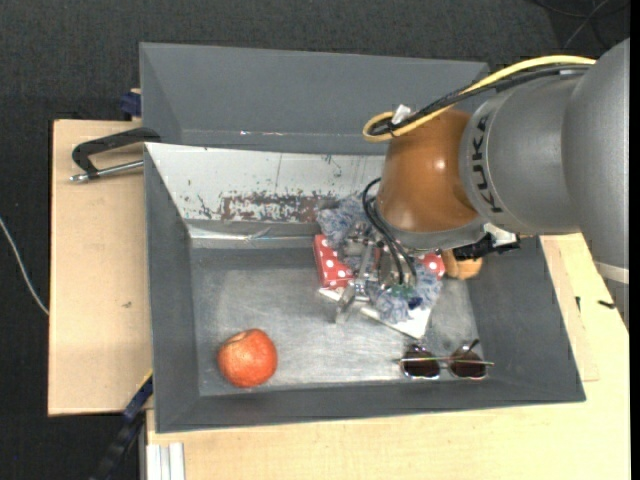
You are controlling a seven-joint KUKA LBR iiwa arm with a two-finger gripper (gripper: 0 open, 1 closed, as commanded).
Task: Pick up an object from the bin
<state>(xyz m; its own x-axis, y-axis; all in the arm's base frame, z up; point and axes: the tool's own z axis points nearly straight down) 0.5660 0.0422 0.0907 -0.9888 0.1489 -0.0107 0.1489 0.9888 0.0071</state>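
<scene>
My gripper hangs low in the middle of the bin, over a red package with white dots. A crumpled blue and white wrapper lies just to its right, partly under the gripper. Part of the red package is hidden by the gripper and the arm's orange cover.
A red apple lies at the front left of the bin. Sunglasses lie at the front right. A small orange thing peeks out under the arm on the right. The arm covers the bin's back right.
</scene>
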